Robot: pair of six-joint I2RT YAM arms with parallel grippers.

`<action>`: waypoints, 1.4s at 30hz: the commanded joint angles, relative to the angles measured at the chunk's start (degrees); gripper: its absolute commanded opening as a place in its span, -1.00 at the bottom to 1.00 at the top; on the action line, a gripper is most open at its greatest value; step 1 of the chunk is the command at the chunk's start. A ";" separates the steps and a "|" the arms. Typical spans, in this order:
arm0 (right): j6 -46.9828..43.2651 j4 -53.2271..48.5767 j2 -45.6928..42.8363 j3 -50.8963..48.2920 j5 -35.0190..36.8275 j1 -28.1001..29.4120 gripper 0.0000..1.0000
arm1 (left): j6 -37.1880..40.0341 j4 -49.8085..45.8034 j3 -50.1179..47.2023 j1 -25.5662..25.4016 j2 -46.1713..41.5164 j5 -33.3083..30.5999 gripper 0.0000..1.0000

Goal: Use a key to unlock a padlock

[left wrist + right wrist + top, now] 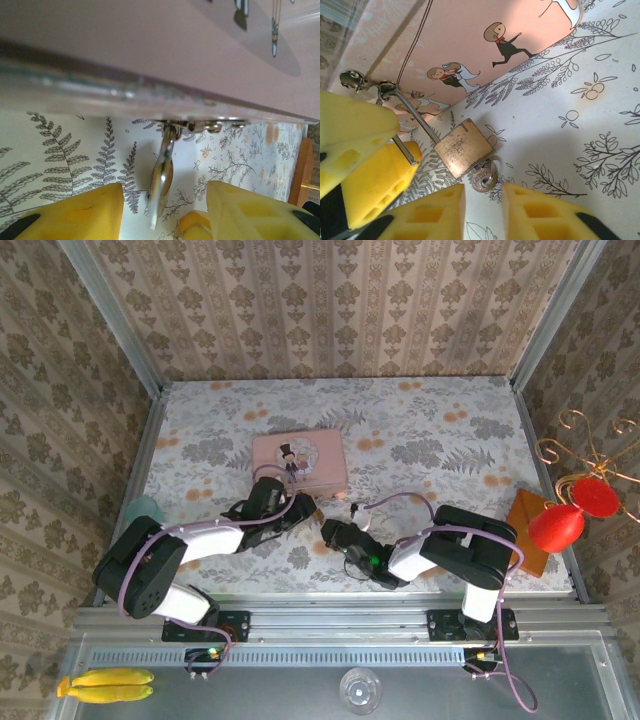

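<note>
Seeing the key (482,180) in the padlock (462,147), shackle (417,117) seemingly sprung, I reckon it nearly done; left end effector (164,197) and right end effector (483,200) stand spread

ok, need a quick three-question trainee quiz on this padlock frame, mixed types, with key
1. True or false: the padlock lies apart from the tin.
2. Where is the key? A at the padlock's base; B on the tin's lid; C gripped in the left jaws.
3. Fill in: the right jaws are ____.

Key
1. False: it hangs on the tin's hasp.
2. A.
3. Open, with the key between them, untouched.
</note>
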 commanded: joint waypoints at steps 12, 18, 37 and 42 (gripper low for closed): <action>-18.21 -22.52 -13.30 6.14 -3.99 -2.05 -0.10 | 20.67 -15.43 4.27 6.33 -7.79 5.68 0.07; -21.85 -27.84 -15.41 9.28 -10.55 -5.11 -0.10 | 30.88 -23.89 5.83 6.68 -16.03 0.23 0.23; -26.95 -42.25 -5.79 26.13 -20.33 -9.32 -0.17 | 38.83 -12.84 -6.73 13.95 -30.27 -3.44 0.43; -26.71 -44.08 -2.54 28.76 -20.73 -9.32 -0.19 | 35.67 -8.25 -8.80 16.52 -31.36 1.10 0.50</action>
